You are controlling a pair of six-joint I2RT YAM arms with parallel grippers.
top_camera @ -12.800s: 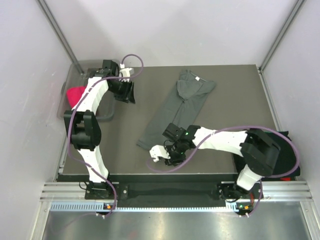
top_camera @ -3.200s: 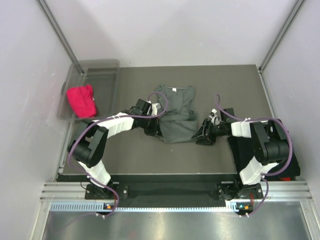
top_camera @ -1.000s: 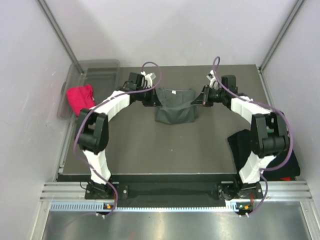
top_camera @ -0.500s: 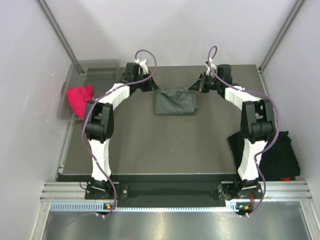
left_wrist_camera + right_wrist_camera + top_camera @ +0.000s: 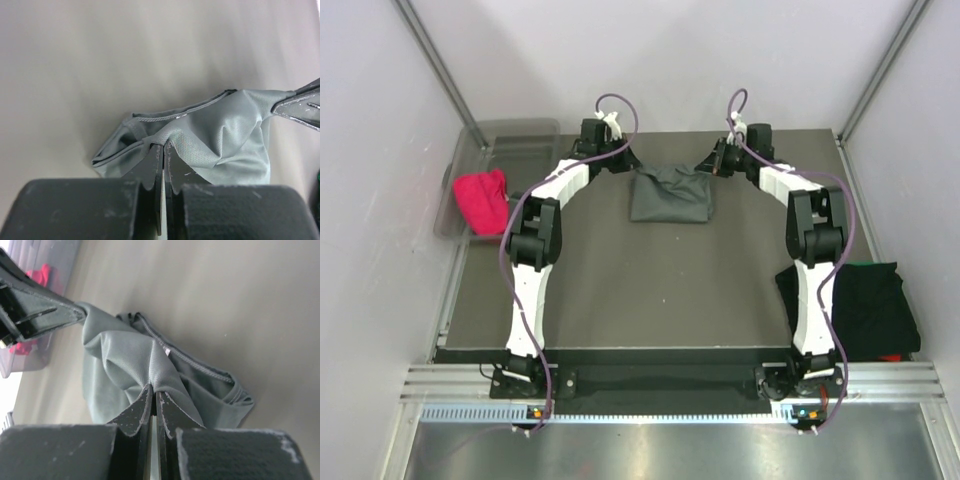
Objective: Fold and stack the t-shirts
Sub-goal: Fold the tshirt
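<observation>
Pinched tight at its far left corner by the left gripper [image 5: 625, 168] and at its far right corner by the right gripper [image 5: 713, 165]: the dark grey t-shirt [image 5: 669, 198], folded to a rough rectangle at the far middle of the table [image 5: 650, 290]. On the table's near right corner, folded black t-shirts [image 5: 868, 305]; at far left, a red cloth [image 5: 483, 198] in a clear bin [image 5: 520, 140].

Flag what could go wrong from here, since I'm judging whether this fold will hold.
1. The left gripper and the right gripper are each shut on a thin pinch at the far edge of the dark grey t-shirt; cloth may cling on release and pull the fold open.
2. The cloth between them is bunched and wrinkled, so the fold could settle crooked.
3. The black t-shirts lie at the right edge of the table; stacking there might push them off.
</observation>
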